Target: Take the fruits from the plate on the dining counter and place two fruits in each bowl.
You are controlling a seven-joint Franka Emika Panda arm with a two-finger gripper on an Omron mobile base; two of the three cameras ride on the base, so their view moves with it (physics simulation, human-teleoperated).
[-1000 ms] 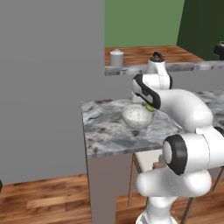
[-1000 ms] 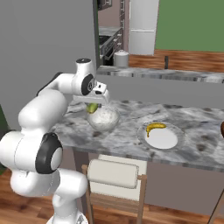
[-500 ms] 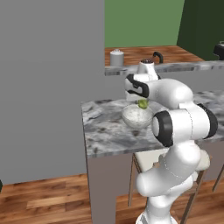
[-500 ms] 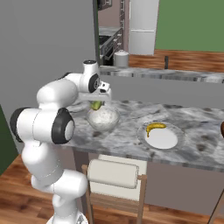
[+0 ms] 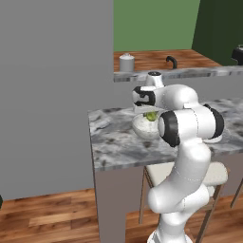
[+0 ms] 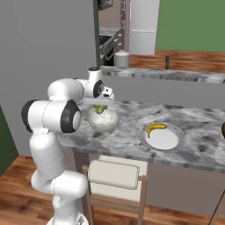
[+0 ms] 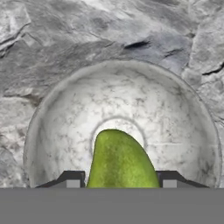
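My gripper is shut on an oblong green fruit, its tips showing on either side of it. It hangs just above the pale speckled bowl, whose inside holds nothing else. In the base views the gripper sits over that bowl on the marbled dining counter. To the right the flat pale plate carries a yellow banana. A dark brown rim peeks in at the right edge.
A grey wall rises just left of the counter's end. Behind the counter runs a raised marbled ledge with a grey canister and a black tap. A stool stands under the counter's front edge.
The arm's elbow has swung round toward the counter's left end. The gripper has stayed over the speckled bowl with the green fruit in it.
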